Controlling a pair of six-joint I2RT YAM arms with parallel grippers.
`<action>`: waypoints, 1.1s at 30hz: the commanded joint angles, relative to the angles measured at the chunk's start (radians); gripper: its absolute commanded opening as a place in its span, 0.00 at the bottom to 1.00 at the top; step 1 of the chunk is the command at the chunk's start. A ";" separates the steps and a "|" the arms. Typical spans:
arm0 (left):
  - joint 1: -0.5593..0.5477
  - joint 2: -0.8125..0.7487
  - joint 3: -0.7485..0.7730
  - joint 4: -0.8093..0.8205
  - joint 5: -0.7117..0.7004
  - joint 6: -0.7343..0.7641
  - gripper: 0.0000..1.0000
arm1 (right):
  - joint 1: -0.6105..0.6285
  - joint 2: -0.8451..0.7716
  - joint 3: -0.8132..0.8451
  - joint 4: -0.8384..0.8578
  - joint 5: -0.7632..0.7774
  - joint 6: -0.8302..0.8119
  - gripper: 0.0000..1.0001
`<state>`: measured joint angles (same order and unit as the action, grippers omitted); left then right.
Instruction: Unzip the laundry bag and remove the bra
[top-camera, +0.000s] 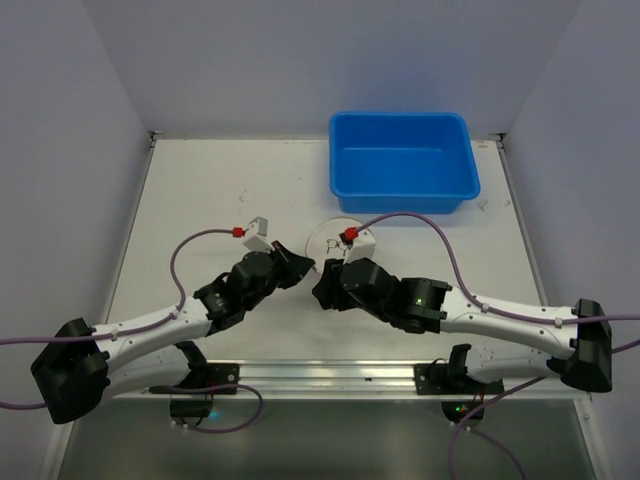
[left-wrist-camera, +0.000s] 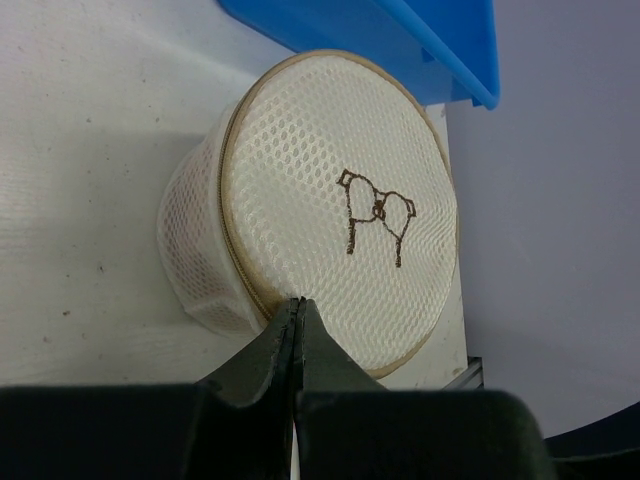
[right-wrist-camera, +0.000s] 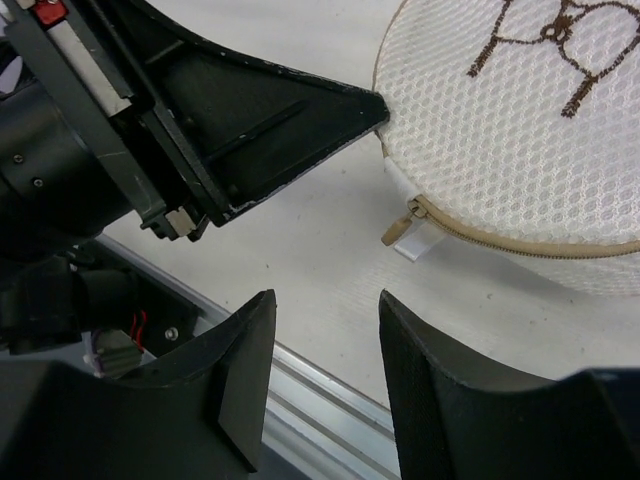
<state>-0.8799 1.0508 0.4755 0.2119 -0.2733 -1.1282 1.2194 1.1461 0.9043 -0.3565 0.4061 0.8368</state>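
Round white mesh laundry bag (left-wrist-camera: 330, 200): its tan zipper pull (right-wrist-camera: 408, 232) lies just beyond the right gripper (right-wrist-camera: 325, 310), fingers apart; left gripper (left-wrist-camera: 297, 305), fingers together, touches the rim

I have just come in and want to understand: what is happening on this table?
Two robot arms are working on the laundry bag, a round white mesh pouch. The left gripper, jaws shut, touches the bag's rim with its tips. The right gripper hovers with open jaws just before the zipper pull. The zipper looks closed, so nothing has been taken out yet.
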 joint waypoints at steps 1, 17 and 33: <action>-0.007 -0.017 0.022 -0.005 -0.037 -0.019 0.00 | 0.008 0.021 0.027 -0.013 0.079 0.096 0.48; -0.027 -0.035 0.017 -0.020 -0.033 -0.036 0.00 | 0.005 0.102 -0.007 0.019 0.154 0.174 0.35; -0.042 -0.048 0.012 -0.039 -0.053 -0.038 0.00 | -0.063 0.106 -0.047 0.059 0.131 0.183 0.23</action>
<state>-0.9131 1.0199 0.4755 0.1757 -0.2852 -1.1519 1.1687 1.2572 0.8707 -0.3382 0.5045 0.9966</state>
